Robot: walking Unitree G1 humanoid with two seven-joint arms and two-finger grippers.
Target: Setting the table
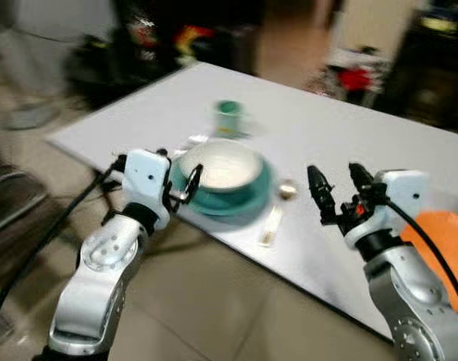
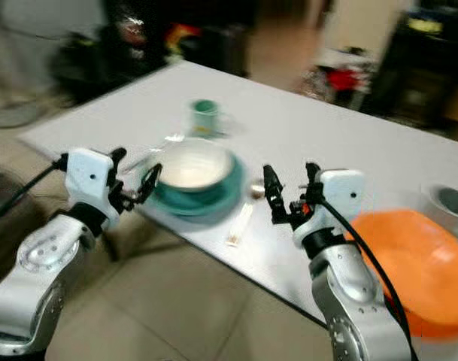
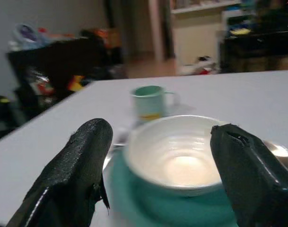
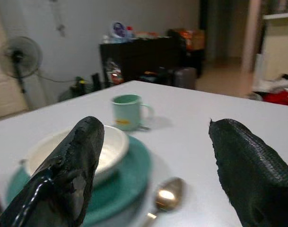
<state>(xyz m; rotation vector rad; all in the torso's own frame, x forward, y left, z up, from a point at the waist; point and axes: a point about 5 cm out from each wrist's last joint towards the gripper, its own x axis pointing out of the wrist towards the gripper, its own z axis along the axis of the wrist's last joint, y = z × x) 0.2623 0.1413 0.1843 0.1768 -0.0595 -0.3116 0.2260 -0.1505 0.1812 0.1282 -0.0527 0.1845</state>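
- A white table point(image 1: 349, 143) is filling the middle of the scene, its near edge running slantwise in front of the robot.
- An orange bowl point(image 2: 409, 263) is sitting by the table's near edge, toward its right end, partly behind the right arm.
- A teal plate point(image 1: 247, 197) is lying close to the near edge, with a white bowl point(image 1: 219, 167) standing on it.
- The left gripper point(image 1: 185, 183) is hovering at the near edge just beside the plate, its two fingers spread wide and holding nothing; in the left wrist view the white bowl is showing between them.
- The right gripper point(image 1: 336, 189) is hanging over the near edge, right of the plate, fingers parted and empty.
- A green mug point(image 1: 229, 118) is standing behind the plate, farther from the edge.
- A spoon point(image 4: 166, 196) is lying on the table just right of the plate, near the edge.
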